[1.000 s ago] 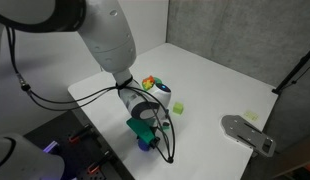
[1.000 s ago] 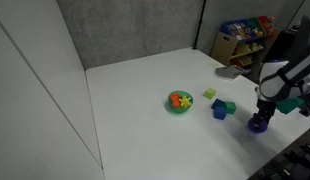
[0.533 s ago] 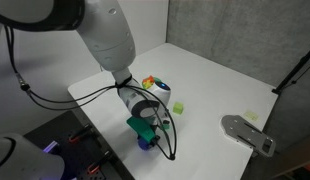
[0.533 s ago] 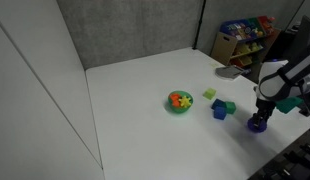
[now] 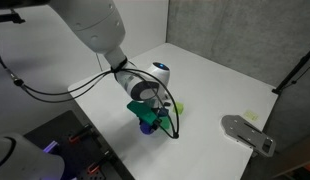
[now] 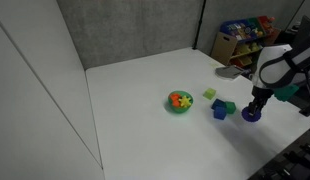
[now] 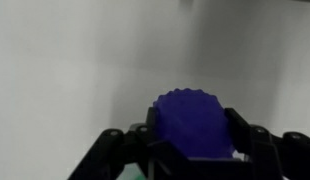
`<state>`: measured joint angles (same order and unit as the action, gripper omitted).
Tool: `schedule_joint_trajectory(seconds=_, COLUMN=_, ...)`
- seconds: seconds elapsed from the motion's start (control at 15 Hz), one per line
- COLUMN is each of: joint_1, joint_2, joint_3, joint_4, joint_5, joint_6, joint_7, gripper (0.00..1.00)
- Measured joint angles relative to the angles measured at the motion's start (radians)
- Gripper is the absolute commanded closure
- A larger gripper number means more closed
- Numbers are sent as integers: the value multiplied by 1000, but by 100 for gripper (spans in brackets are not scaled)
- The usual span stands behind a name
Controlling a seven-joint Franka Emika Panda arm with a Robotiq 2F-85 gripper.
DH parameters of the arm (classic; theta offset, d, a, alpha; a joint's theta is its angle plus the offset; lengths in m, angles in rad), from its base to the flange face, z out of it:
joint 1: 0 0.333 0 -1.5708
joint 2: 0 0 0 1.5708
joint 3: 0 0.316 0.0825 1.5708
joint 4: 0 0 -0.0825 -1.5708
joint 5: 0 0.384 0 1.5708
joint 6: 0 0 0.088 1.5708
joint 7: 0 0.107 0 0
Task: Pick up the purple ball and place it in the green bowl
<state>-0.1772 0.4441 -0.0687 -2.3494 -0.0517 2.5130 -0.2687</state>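
My gripper (image 7: 193, 140) is shut on the purple ball (image 7: 195, 122), which fills the lower middle of the wrist view between the black fingers (image 7: 241, 135). In both exterior views the ball (image 5: 146, 127) (image 6: 252, 114) hangs in the gripper (image 5: 146, 122) (image 6: 253, 110) a little above the white table. The green bowl (image 6: 178, 101), with red, orange and yellow patches, sits on the table well to the left of the gripper in an exterior view. It is hidden behind the arm in the exterior view where the arm comes from the upper left.
Two blue cubes (image 6: 219, 110), a green cube (image 6: 230, 105) and a light green cube (image 6: 209, 95) (image 5: 179, 108) lie between the bowl and the gripper. A grey flat object (image 5: 247, 132) lies near the table's edge. A toy shelf (image 6: 245, 40) stands behind the table.
The gripper has risen off the table with the purple ball in it and shifted slightly toward the cubes. The arm now covers the bowl in one exterior view.
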Motion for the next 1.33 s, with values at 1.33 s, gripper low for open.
schedule_joint_trajectory(seconds=1.33, joint_1=169, joint_2=115, joint_3=97, joint_4=394, joint_5=16, joint_6=-7, joint_7=34, gripper=57)
